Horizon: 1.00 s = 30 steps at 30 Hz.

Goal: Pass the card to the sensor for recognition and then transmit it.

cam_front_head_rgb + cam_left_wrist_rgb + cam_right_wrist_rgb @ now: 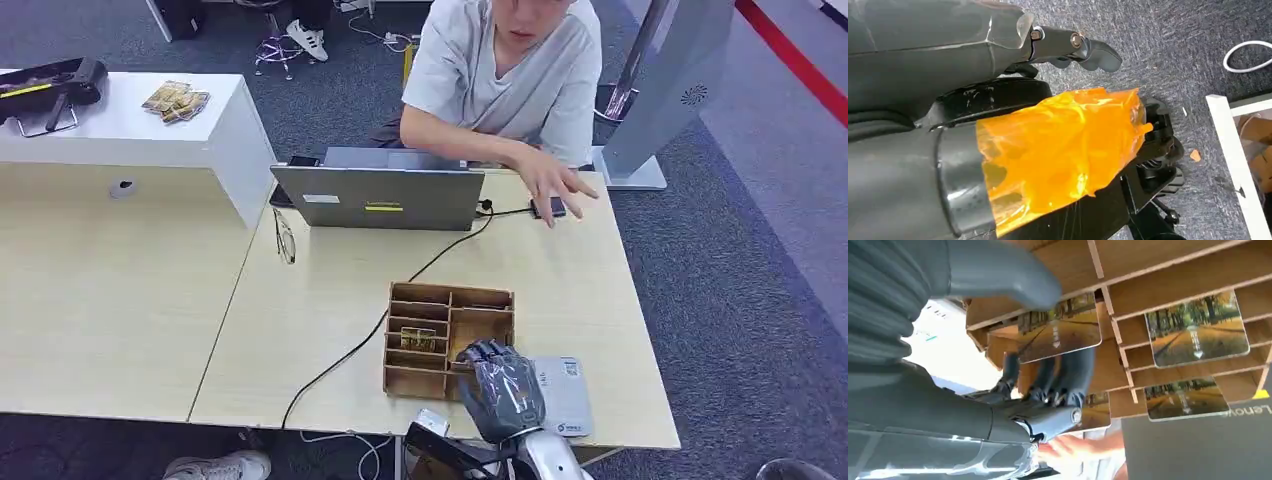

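Observation:
My right hand [500,390] is at the near right corner of the wooden slotted box [450,340]. In the right wrist view it pinches a card with an autumn road picture [1060,332] between the thick thumb [998,270] and the dark fingers [1068,375], just over the box's slots. Three more such cards [1198,330] stand in other slots. The grey-white sensor pad [567,400] lies flat on the table just right of the hand. My left hand [1058,145], partly wrapped in orange film, hangs over the carpet with its fingers [1078,45] apart and nothing in it.
A person sits across the table with one hand [555,185] on its far edge, behind a grey laptop [380,195]. A black cable [340,360] runs from there to the near edge. Glasses [285,240] lie left of the laptop. A white counter [130,130] stands at far left.

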### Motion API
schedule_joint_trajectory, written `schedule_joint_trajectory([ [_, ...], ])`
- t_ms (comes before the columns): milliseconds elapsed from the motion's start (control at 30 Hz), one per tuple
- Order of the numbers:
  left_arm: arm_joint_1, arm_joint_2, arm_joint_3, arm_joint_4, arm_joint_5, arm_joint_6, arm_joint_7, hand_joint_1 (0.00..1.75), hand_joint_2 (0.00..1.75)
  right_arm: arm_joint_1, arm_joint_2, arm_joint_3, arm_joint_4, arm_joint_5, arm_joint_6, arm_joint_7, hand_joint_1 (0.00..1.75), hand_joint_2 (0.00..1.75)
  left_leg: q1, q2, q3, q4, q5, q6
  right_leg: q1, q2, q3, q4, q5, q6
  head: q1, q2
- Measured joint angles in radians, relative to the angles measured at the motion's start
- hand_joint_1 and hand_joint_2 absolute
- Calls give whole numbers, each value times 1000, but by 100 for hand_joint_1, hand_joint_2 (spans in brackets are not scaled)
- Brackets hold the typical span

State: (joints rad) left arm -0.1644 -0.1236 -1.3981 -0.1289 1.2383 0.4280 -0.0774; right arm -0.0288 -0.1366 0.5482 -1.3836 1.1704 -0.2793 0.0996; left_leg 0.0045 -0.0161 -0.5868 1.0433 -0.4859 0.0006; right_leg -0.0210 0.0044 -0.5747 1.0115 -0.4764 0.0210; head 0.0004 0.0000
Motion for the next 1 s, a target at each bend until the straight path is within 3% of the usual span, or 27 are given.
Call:
schedule_joint_trajectory([
  [467,0,0,-1,0,2,-2,-5,0,0,-7,3,1,9,2,-15,-9,175,175,0,0,0,0,0,0,0,0,0,0,0,0,0,0],
  [667,0,1,-2,0,16,-2,-6,0,0,3,5,0,-26,74,-148,-33,175,175,0,0,0,0,0,0,0,0,0,0,0,0,0,0],
  [767,1,2,-2,0,34,-2,-15,0,0,21,4,-6,-106,152,-262,-39,175,175,0,0,0,0,0,0,0,0,0,0,0,0,0,0],
  [833,3,3,-2,0,51,2,-31,0,0,47,2,-24,-234,210,-372,-74,175,175,0,0,0,0,0,0,0,0,0,0,0,0,0,0],
  [900,4,4,-2,0,61,3,-42,0,0,67,4,-46,-360,216,-392,-134,175,175,0,0,0,0,0,0,0,0,0,0,0,0,0,0],
  [967,5,5,-2,0,67,6,-42,0,0,88,37,-92,-541,185,-393,-269,175,175,0,0,0,0,0,0,0,0,-1,0,0,0,0,0],
  [1000,5,5,-2,0,67,6,-42,0,0,95,71,-122,-628,145,-393,-366,175,175,0,0,0,0,0,0,0,0,-1,0,0,0,0,0],
])
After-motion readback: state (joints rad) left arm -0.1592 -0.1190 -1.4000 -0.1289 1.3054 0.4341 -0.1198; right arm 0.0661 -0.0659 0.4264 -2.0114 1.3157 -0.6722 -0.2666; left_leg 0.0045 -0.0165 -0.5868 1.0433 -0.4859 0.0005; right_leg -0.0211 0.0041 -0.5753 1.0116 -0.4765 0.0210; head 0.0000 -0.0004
